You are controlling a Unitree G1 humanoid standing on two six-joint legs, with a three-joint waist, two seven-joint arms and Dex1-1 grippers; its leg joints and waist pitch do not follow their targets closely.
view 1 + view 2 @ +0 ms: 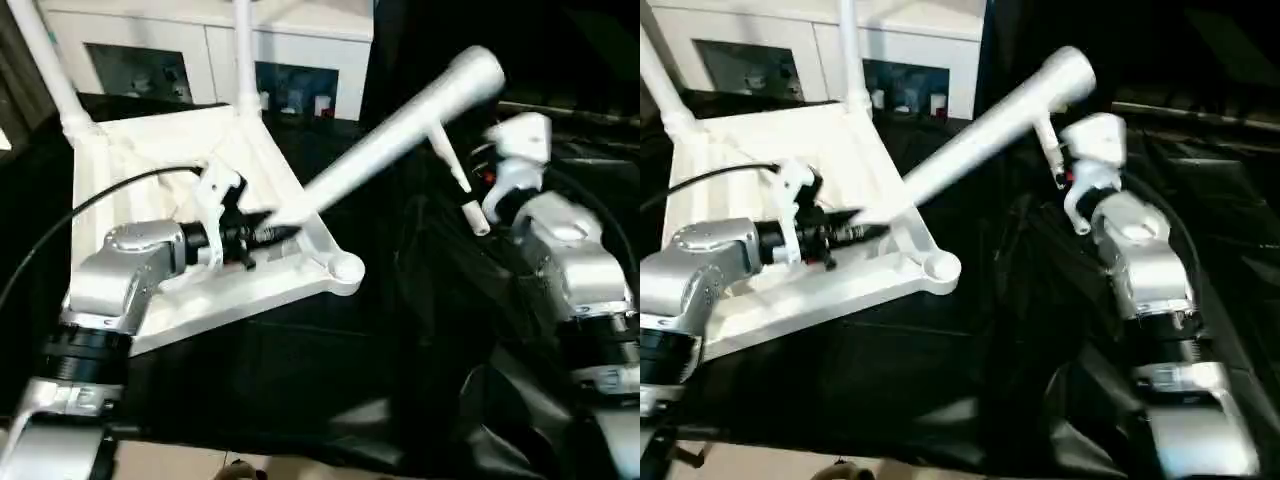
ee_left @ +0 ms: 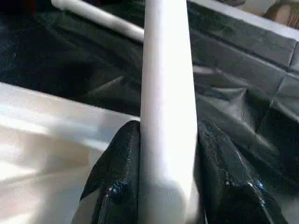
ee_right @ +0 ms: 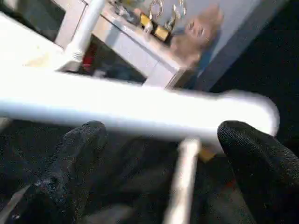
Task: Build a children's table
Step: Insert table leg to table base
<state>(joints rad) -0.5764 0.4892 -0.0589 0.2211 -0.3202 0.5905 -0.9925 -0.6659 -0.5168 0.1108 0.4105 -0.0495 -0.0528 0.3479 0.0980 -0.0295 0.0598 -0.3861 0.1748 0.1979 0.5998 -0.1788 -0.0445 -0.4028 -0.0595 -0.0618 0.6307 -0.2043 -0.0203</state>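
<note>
The children's table's white top (image 1: pixel 130 170) lies upside down on black cloth, ribs up. Two legs (image 1: pixel 50 60) (image 1: pixel 243 50) stand in its far corner sockets, and the near right socket (image 1: pixel 345 268) is empty. A third leg (image 1: pixel 400 130) slants up to the right from the top. My left gripper (image 2: pixel 166 128) is shut on its lower end, black fingers (image 2: pixel 117 177) on both sides. My right gripper (image 3: pixel 163 135) is open near the leg's high thick end (image 3: pixel 252 112), fingers (image 3: pixel 70 172) spread wide just short of it.
A white cabinet with glass doors (image 1: pixel 210 50) stands behind the top. Crumpled black cloth (image 1: pixel 400 380) covers the work surface. A black cable (image 1: pixel 100 200) arcs over my left arm. Another white leg (image 2: pixel 98 18) lies on the cloth. It lies beyond my right gripper.
</note>
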